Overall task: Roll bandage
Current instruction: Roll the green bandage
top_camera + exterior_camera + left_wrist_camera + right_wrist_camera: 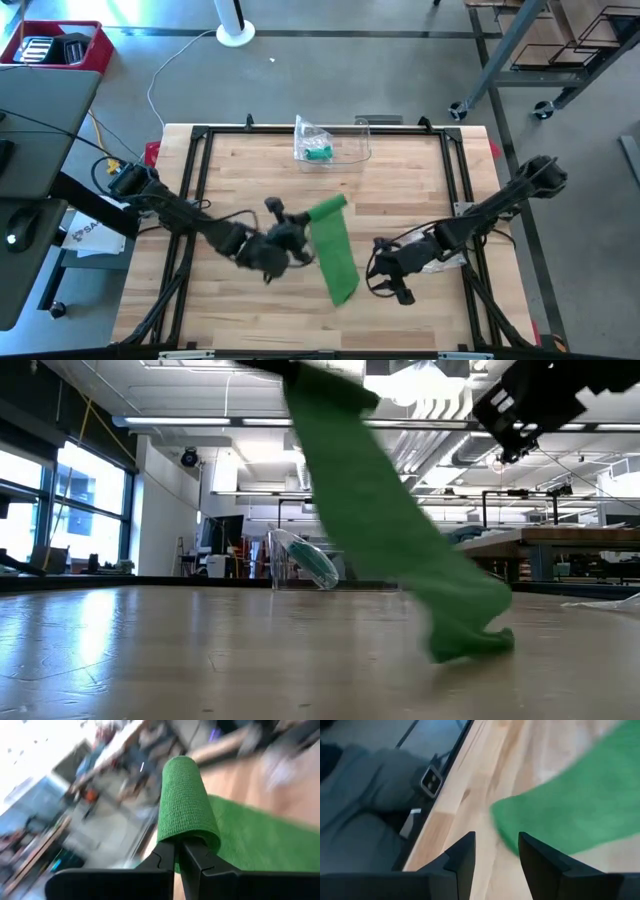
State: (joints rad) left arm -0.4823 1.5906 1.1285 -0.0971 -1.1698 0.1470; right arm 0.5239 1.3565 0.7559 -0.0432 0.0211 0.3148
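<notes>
Two arms: both are working over the wooden worktop (pixel 240 310).
Left end effector (pixel 179 851): it is pinching one end of the bandage (pixel 335 250), fingers closed tight on the green cloth (which is folding over them in the wrist view).
Bandage: it is hanging from that grip and trailing down, its far end crumpling on the worktop near the middle.
Right end effector (pixel 496 851): it is hovering open just beside the bandage's lower end, holding nothing.
Clear bag (pixel 325 142): it is lying at the far edge.
</notes>
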